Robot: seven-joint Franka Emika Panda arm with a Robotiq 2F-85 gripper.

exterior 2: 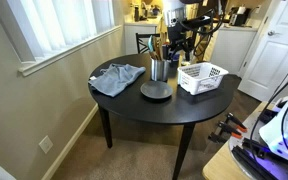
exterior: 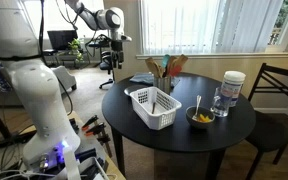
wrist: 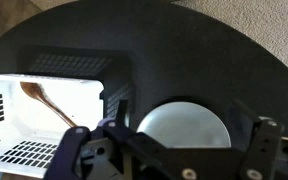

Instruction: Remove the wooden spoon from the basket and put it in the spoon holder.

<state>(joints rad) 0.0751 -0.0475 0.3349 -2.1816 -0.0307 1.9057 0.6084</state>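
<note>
One wooden spoon [wrist: 46, 103] diagonal in basket [wrist: 24, 152], bowl upper-left in wrist view

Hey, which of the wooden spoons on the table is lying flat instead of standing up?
The wooden spoon in the white basket: it lies flat on the basket's floor, while the rest stand upright, bunched in the spoon holder.

Round black table [exterior: 219, 135], right side, in an exterior view: small dark bowl [exterior: 200, 119] holding a pale utensil [exterior: 197, 105]; clear glass [exterior: 218, 102] and white-lidded jar [exterior: 233, 86] just behind. Dark chair [exterior: 280, 100] further right. Crumpled grey cloth [exterior 2: 117, 78] lies near a dark round plate [exterior 2: 156, 91].
</note>
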